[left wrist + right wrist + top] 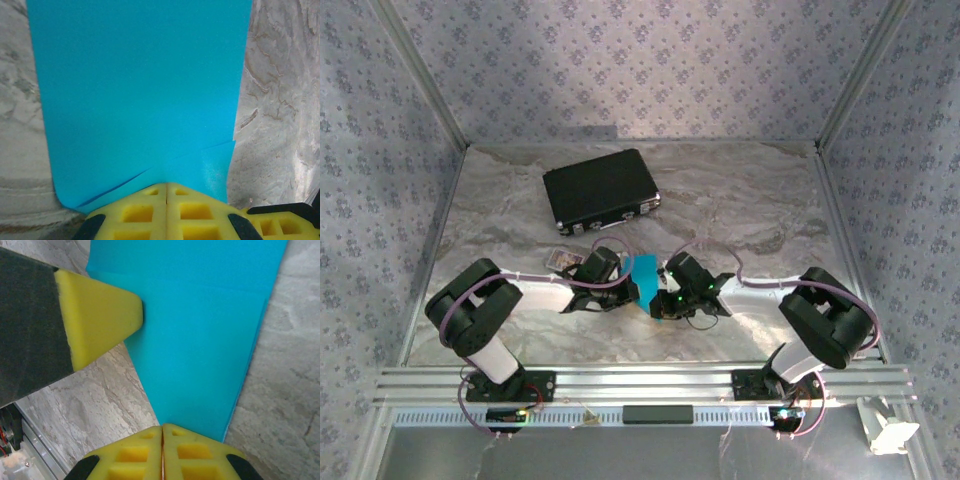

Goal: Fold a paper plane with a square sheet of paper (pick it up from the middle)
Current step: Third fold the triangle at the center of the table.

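The square sheet of paper (pixel 644 278) is bright cyan-blue and folded into overlapping layers, held just above the marble table between both arms. In the left wrist view the paper (pixel 140 90) spreads wide ahead, with fold edges near my left gripper (pixel 166 184), whose yellow jaws are shut on its near edge. In the right wrist view the paper (pixel 200 340) tapers like a paper plane toward my right gripper (pixel 162 426), which is shut on its narrow end. The left gripper's yellow finger (pixel 100 315) pinches the paper's side there. From above, the left gripper (pixel 623 272) and right gripper (pixel 658 290) nearly meet.
A black case (pixel 601 190) lies at the back of the table, left of centre. A small printed card (pixel 561 258) lies just behind the left forearm. An aluminium rail (pixel 640 380) runs along the near edge. Patterned walls enclose the table on three sides.
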Motion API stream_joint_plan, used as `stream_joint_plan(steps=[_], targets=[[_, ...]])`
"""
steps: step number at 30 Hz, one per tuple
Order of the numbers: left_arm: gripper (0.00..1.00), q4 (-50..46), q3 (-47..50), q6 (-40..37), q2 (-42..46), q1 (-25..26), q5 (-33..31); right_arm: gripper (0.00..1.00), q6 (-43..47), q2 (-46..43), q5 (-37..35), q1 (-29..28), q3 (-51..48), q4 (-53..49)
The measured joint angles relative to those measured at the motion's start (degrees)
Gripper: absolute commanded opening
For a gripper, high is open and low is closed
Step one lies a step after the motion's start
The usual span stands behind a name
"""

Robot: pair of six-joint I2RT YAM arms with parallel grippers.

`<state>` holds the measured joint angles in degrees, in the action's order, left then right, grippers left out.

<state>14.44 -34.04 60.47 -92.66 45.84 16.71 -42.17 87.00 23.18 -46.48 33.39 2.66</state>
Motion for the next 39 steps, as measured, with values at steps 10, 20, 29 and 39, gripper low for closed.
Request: stream_joint_plan(steps=[10,20,29,39], targets=[[0.1,-3.8,-1.9,-2.4,0.9,-0.1,0.4,0.0,-4.5,-0.5,0.7,0.2,-4.6,7.3],[0.09,-3.8,-3.4,-2.0,3.3,2.3,0.8,0.0,-6.5,-0.6,0.7,0.2,-5.0,8.3],[0.07,-0.7,-0.9,0.1,-0.5,1.5,0.9,0.0,-6.8,-0.7,0.6,0.2,-5.4,8.8],[0.04,2.3,0.7,0.0,-0.6,0.0,2.1,0.05,-4.7,-3.9,-0.5,0.1,-2.7,2.2]])
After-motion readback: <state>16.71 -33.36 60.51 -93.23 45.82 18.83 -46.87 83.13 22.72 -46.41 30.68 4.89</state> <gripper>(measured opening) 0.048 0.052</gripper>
